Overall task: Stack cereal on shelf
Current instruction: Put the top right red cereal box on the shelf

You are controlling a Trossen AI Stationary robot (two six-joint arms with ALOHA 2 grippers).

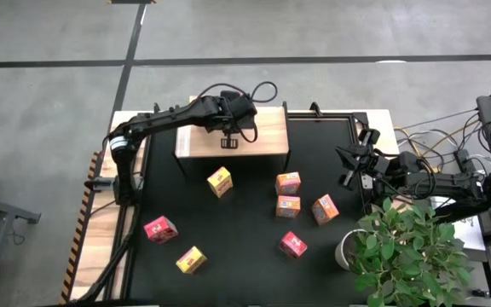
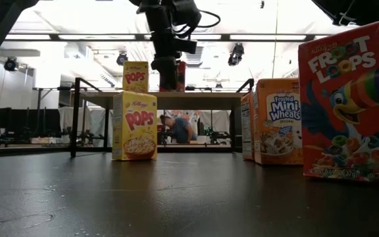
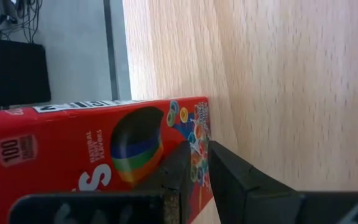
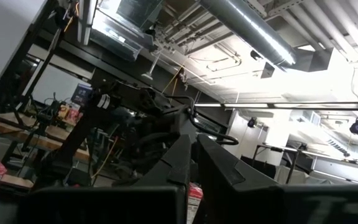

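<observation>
1. The left gripper (image 1: pixel 228 141) hung over the shelf (image 1: pixel 267 132), a light wooden plank on thin black legs at the far edge of the black mat (image 1: pixel 245 256).
2. In the left wrist view, its fingers (image 3: pixel 241 174) were closed on the edge of a red cereal box (image 3: pixel 92 155), which lay over the plank top of the shelf; whether the box rested on the wood could not be told.
3. The low view showed that red box (image 2: pixel 180 76) at the gripper on the shelf top, just beside a yellow Pops box (image 2: pixel 135 76) standing upright there.
4. The right gripper (image 1: pixel 348 166) waited at the right edge of the mat, its jaws closed on nothing, well apart from the boxes.
5. Seven boxes lay scattered on the mat in the high view: yellow box A (image 1: pixel 219 182) nearest the shelf, yellow box B (image 1: pixel 191 260) near the front, pink box A (image 1: pixel 160 229) at the left, pink box B (image 1: pixel 292 245) at the right.
6. Three orange boxes (image 1: pixel 288 205) sat close together between the shelf and pink box B.
7. A potted plant (image 1: pixel 407 247) stood off the mat's right front corner.
</observation>
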